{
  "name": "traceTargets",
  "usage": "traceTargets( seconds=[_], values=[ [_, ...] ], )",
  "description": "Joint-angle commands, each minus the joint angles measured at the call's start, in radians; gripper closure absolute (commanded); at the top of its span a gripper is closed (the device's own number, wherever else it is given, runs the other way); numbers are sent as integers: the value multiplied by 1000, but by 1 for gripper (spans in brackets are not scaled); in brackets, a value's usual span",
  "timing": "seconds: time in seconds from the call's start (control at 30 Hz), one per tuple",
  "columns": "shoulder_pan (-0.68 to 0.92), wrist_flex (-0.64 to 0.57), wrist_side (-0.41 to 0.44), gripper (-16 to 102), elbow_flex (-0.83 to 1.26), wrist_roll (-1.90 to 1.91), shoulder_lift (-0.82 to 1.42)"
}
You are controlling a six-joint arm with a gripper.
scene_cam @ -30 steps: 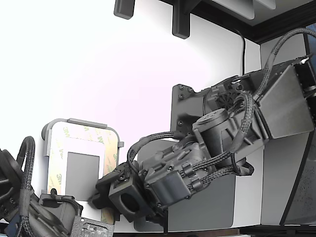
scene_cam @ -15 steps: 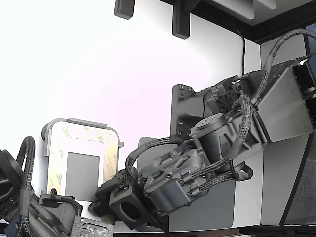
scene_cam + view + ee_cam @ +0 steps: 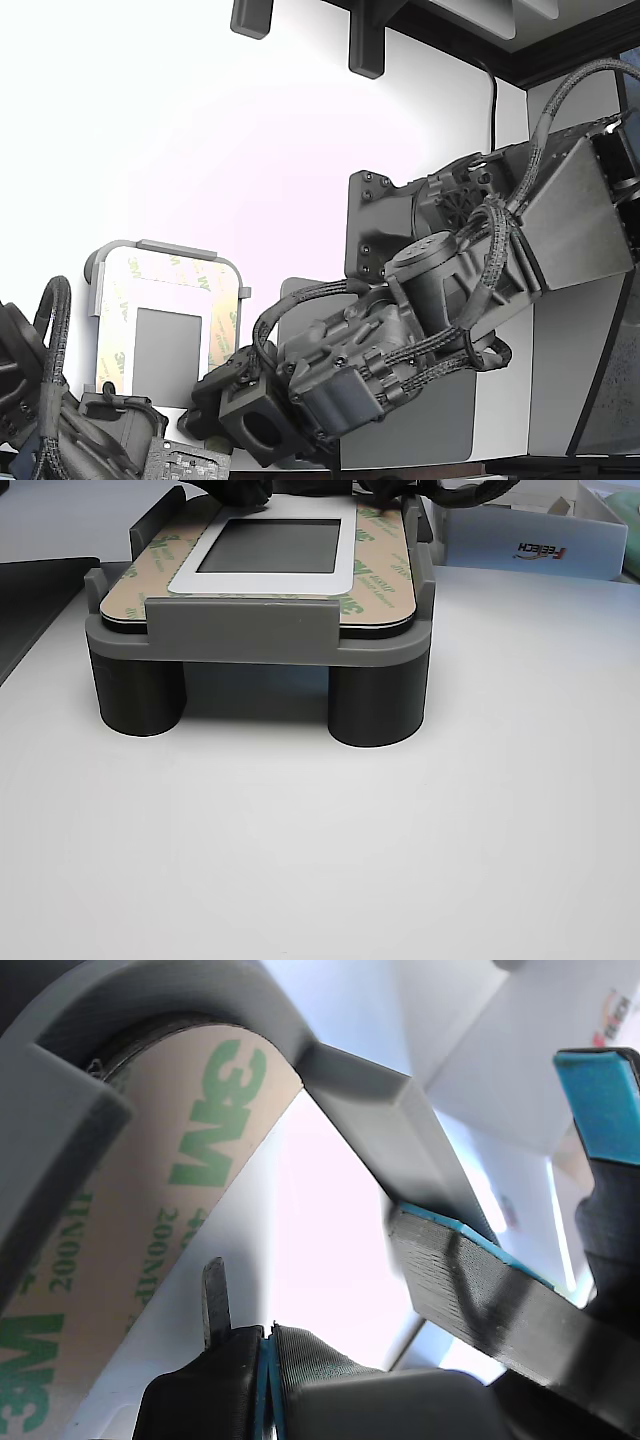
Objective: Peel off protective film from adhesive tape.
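The protective film [image 3: 120,320] [image 3: 385,575] is a cream liner with green 3M logos. It lies flat as a border around a dark grey square [image 3: 168,355] on the light grey tray [image 3: 160,246]. The adhesive tape is hidden under it. My gripper [image 3: 205,400] hangs over the tray's lower right corner in the exterior view. In the wrist view my gripper [image 3: 268,1345] is shut, blue pads pressed together, close beside the film [image 3: 170,1190]. No film shows between the pads. A thin dark strip [image 3: 213,1300] stands by one finger.
A second arm [image 3: 90,430] sits at the tray's lower end. Its blue-padded fingers [image 3: 470,1290] stand apart against the tray rim [image 3: 350,1100]. The tray rests on dark round legs [image 3: 375,705]. A dark mat [image 3: 440,420] lies under my arm. A white box [image 3: 540,540] stands behind.
My arm has dropped lower and slightly toward the exterior view's left, bringing the gripper down over the tray's lower right corner. The second arm and the film have not moved.
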Motion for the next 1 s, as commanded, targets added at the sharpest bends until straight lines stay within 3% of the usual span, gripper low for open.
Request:
traceTargets(
  seconds=[0.0,0.23,0.97],
  values=[
    [-8,-3,5,97,-18,2,18],
    [-12,87,17,97,-84,0,-8],
    [-9,63,8,97,-48,-5,17]
  ],
)
